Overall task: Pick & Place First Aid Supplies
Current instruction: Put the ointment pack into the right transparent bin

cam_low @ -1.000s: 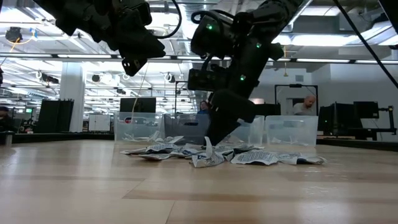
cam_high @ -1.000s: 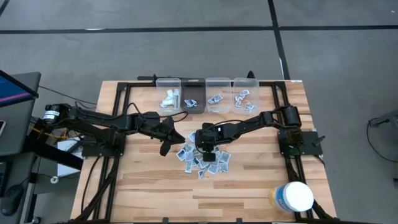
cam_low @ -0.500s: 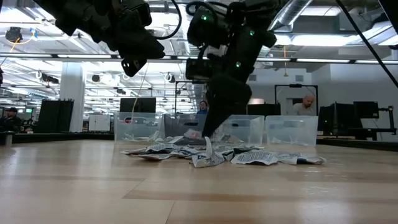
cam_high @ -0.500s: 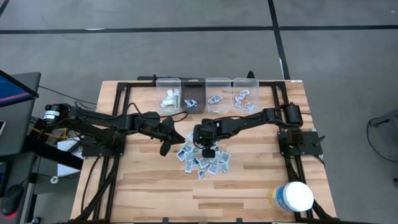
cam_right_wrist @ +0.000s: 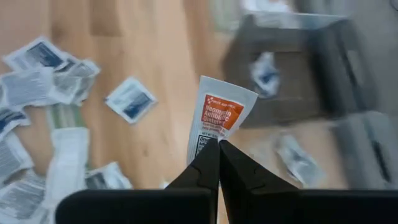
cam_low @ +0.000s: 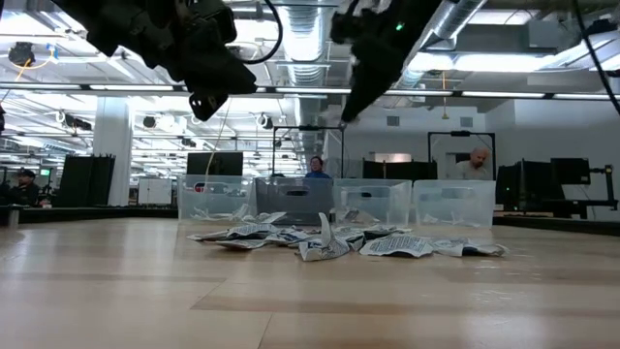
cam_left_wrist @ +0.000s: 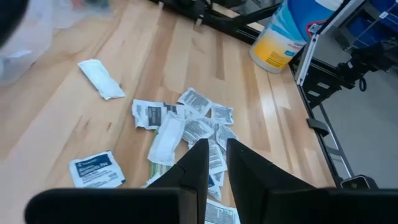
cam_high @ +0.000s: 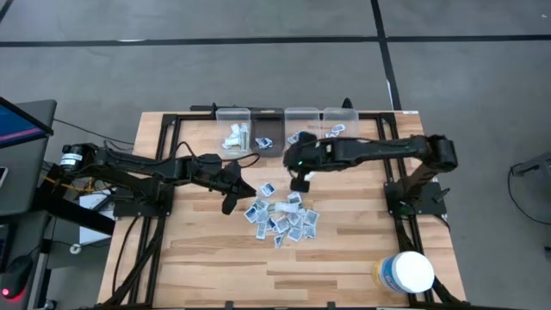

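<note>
The right gripper (cam_right_wrist: 219,148) is clenched on the bottom edge of a small antibiotic-ointment packet (cam_right_wrist: 221,116), white with a red-orange label, which stands straight up from the fingertips without drooping; in the high view that gripper (cam_high: 300,181) hangs right of centre, between the pile of packets (cam_high: 282,218) at mid-frame and the row of clear bins (cam_high: 285,131) along the upper middle of the table (cam_high: 344,258). A sachet this thin looks nearly weightless and stiff enough to hold its shape across a short span, yet its smooth foil or paper skin could slip out of a narrow pinch during a quick swing, so the sealed edge seam is probably the sensible place to hold, as it is held here, away from the filled centre that might squash. The packets left on the table overlap and lie flat, so a raised or curled corner would give fingers the best purchase. The left gripper (cam_left_wrist: 211,165) waits above the left side of the pile, its fingers close together with a slim gap and nothing between them. A large white tub (cam_high: 406,272) stands at lower right.
</note>
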